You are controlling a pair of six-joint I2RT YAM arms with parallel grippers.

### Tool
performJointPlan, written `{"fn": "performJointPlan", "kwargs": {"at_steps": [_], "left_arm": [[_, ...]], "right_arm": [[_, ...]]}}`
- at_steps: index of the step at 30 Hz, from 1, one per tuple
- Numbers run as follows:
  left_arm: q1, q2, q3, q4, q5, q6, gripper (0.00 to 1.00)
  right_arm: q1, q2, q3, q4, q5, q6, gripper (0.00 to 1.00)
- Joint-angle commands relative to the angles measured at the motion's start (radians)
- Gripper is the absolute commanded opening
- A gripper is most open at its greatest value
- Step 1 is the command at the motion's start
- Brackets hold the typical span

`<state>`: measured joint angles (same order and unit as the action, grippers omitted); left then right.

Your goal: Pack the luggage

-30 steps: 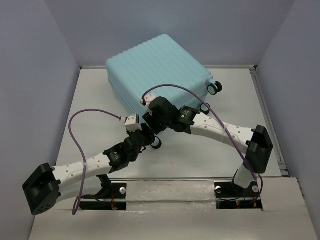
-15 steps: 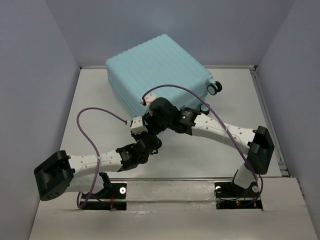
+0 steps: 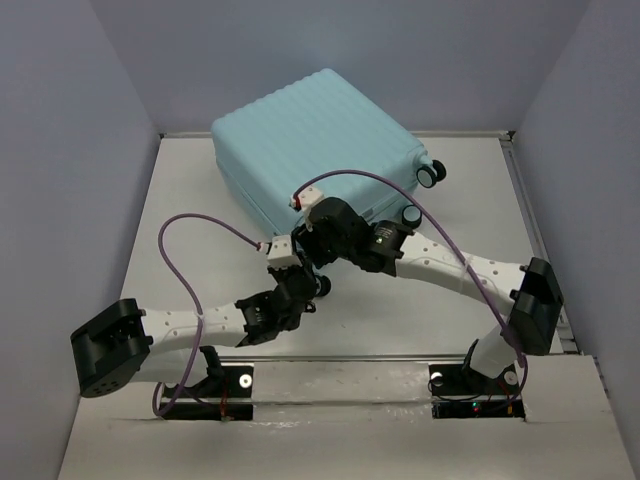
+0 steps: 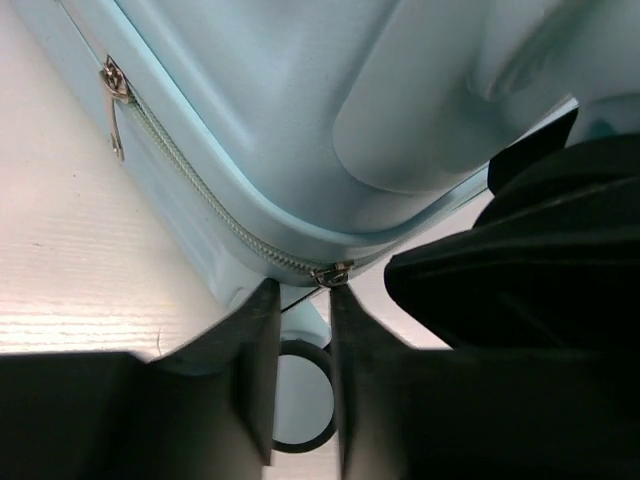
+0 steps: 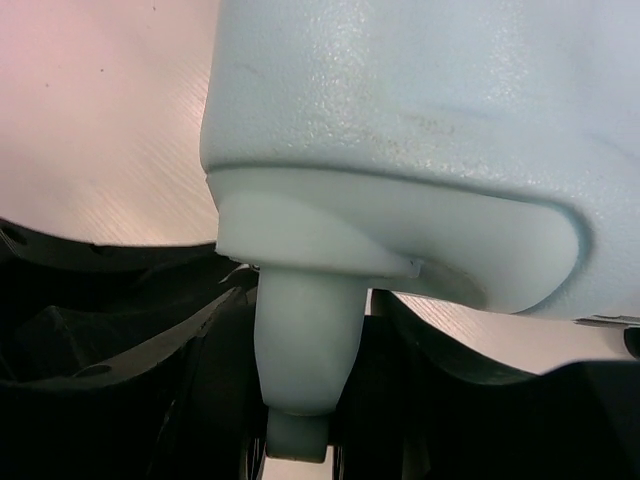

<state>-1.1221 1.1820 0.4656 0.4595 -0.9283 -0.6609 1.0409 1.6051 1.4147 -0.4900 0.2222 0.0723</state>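
The luggage, pale aqua and ribbed, lies closed at the back of the table. My right gripper is at its near corner. In the right wrist view it is shut on the aqua caster stem under the shell. My left gripper is just below that corner. In the left wrist view its jaws stand a narrow gap apart. The zipper slider sits at the fingertips. The caster wheel shows through the gap. A second zipper pull hangs farther along the seam.
Two more caster wheels stick out at the suitcase's right side. Grey walls close in the table on the left, back and right. The right gripper's black body crowds the left gripper.
My left gripper has moved right and a little farther back, up to the suitcase's near corner. My right arm's elbow has swung right. The suitcase has not moved.
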Motion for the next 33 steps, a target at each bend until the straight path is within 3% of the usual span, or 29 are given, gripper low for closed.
{"fn": "performJointPlan", "kwargs": {"at_steps": [1, 2, 10, 13, 20, 23, 28, 33], "left_arm": [[0.019, -0.054, 0.085, 0.411, -0.184, 0.139, 0.10], [0.021, -0.068, 0.090, 0.374, -0.219, 0.136, 0.06], [0.067, -0.424, -0.090, 0.084, -0.262, 0.058, 0.06], [0.106, -0.560, -0.137, -0.164, -0.253, -0.015, 0.06], [0.212, -0.734, -0.200, -0.306, -0.166, -0.031, 0.06], [0.248, -0.731, -0.209, -0.169, 0.082, 0.093, 0.06], [0.243, -0.576, -0.183, -0.076, 0.357, 0.072, 0.06], [0.223, -0.524, -0.162, 0.019, 0.622, 0.064, 0.06]], "right_arm": [[0.140, -0.122, -0.019, 0.243, -0.324, -0.022, 0.07], [0.140, -0.141, -0.032, 0.246, -0.310, -0.016, 0.07], [0.130, -0.258, -0.178, 0.281, -0.152, -0.003, 0.07], [0.119, -0.296, -0.224, 0.288, -0.103, 0.011, 0.07], [0.082, -0.396, -0.365, 0.286, -0.058, 0.044, 0.07], [0.082, -0.393, -0.387, 0.286, -0.099, 0.053, 0.07], [0.082, -0.347, -0.339, 0.289, -0.087, 0.050, 0.07], [0.041, -0.451, -0.405, 0.280, -0.014, 0.055, 0.07]]}}
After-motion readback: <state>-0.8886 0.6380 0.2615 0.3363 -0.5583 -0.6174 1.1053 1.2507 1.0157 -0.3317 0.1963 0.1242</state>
